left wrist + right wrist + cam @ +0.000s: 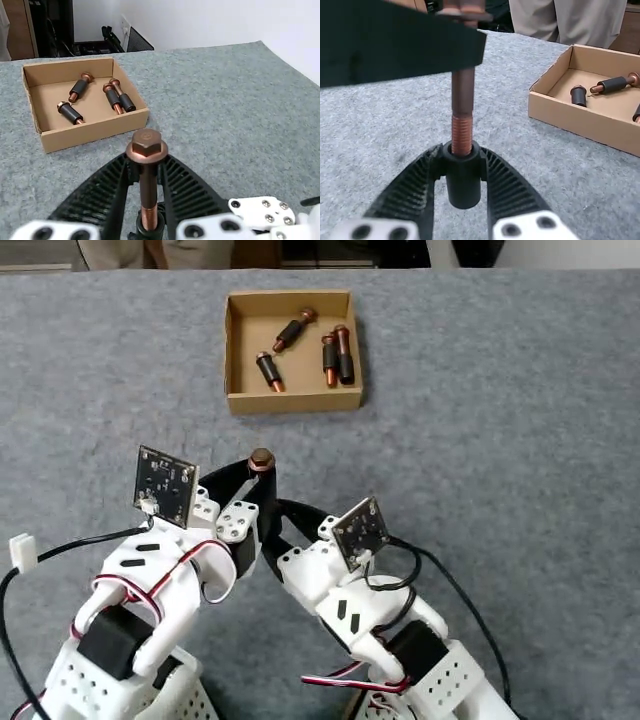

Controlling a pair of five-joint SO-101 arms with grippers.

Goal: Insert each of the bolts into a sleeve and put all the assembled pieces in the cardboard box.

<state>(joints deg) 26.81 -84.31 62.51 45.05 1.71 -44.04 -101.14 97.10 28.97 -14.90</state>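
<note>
Risk assessment. The bolt [146, 170] had only its threaded tip inside the mouth of the sleeve [463, 182]; most of the shank lay bare between the two sets of jaws. The judged principal hazard was binding. If the bolt axis tilted against the sleeve bore during the push, the threads could catch on the sleeve rim and jam. A second hazard was slip. The left jaws gripped the smooth shank just under the hex head, so axial force could slide the bolt through them rather than into the sleeve. Likewise, the short sleeve could pivot or squeeze out of the right jaws under a side load and drop to the desk [500, 440]. The two sets of jaws stood near each other and crossed, so further closing of the gap also risked contact between them.

Jaw condition. The left jaws were narrowly parted and clenched on the bolt shank, with the head standing just beyond their tips. The right jaws were parted only to the sleeve's width and grasped the black sleeve near their tips, its open end facing the bolt.

Location of work. The bolt and sleeve were held off the desk, between the two sets of jaws. The cardboard box [290, 400] lay beyond the jaws, well apart, and held four assembled pieces [292, 332].
</note>
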